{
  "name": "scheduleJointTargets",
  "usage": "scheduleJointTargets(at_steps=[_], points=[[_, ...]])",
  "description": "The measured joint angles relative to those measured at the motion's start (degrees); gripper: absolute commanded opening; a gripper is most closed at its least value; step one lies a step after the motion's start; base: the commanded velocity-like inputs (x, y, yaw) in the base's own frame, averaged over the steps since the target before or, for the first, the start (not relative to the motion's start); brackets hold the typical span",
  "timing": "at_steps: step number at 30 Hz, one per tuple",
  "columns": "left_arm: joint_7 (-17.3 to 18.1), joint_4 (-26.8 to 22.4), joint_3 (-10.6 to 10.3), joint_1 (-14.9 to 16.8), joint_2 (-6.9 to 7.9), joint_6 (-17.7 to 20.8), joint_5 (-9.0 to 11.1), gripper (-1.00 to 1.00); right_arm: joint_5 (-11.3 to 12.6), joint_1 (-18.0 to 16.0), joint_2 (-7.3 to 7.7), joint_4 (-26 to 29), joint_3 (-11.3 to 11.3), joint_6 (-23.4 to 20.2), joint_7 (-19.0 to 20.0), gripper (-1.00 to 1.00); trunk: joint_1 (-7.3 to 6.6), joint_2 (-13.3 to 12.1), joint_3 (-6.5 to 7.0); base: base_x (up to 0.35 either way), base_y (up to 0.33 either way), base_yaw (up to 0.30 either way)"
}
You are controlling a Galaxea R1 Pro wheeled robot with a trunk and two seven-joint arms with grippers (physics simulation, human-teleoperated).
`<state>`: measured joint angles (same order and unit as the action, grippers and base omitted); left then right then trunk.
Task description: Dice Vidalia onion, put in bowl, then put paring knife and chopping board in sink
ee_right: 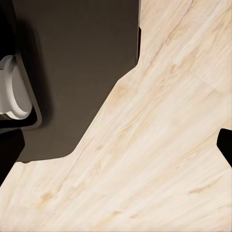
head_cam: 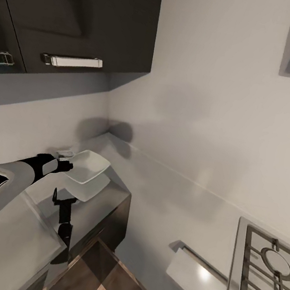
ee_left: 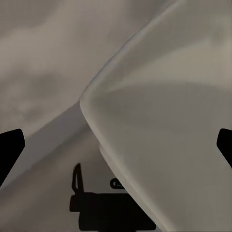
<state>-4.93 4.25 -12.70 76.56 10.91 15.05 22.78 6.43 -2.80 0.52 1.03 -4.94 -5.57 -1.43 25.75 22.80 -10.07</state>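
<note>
The bowl (head_cam: 87,167), white and squarish with rounded corners, sat on the glossy grey countertop (head_cam: 101,206) in the corner of the kitchen, below the black upper cabinet (head_cam: 82,15) with its chrome bar handle (head_cam: 72,61). Its reflection lay on the worktop just under it. The left gripper (head_cam: 67,166) was at the bowl's rim on the side nearer the robot, with the arm (head_cam: 0,186) reaching in from that side. In the left wrist view the bowl (ee_left: 169,130) rose large and pale directly ahead, and the two dark fingertips (ee_left: 9,150) stood wide apart at either edge, so the jaws were spread; whether they touched the rim could not be told. The left gripper's own black reflection lay on the countertop nearer the robot than the bowl, and showed on the worktop in the left wrist view. Well apart from the bowl, on the far side of the wood-plank floor (head_cam: 102,280), was a stove (head_cam: 264,280) with grey grates. The right wrist view looked down on pale wood planks (ee_right: 159,159) beside a dark cabinet panel (ee_right: 77,72); the right gripper's fingertips (ee_right: 225,145) were spread apart, holding nothing.
</note>
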Motion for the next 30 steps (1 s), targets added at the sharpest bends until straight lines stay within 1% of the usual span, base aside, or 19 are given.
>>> scheduleJointTargets(at_steps=[30], points=[[0.0, 0.0, 0.01, 0.0, 0.09, 0.0, 0.0, 1.0, 0.06, 0.0, -0.09, 0.0, -0.02, 0.08, 0.08, 1.0, 0.0, 0.01, -2.76, 0.0, 0.0, 0.0]])
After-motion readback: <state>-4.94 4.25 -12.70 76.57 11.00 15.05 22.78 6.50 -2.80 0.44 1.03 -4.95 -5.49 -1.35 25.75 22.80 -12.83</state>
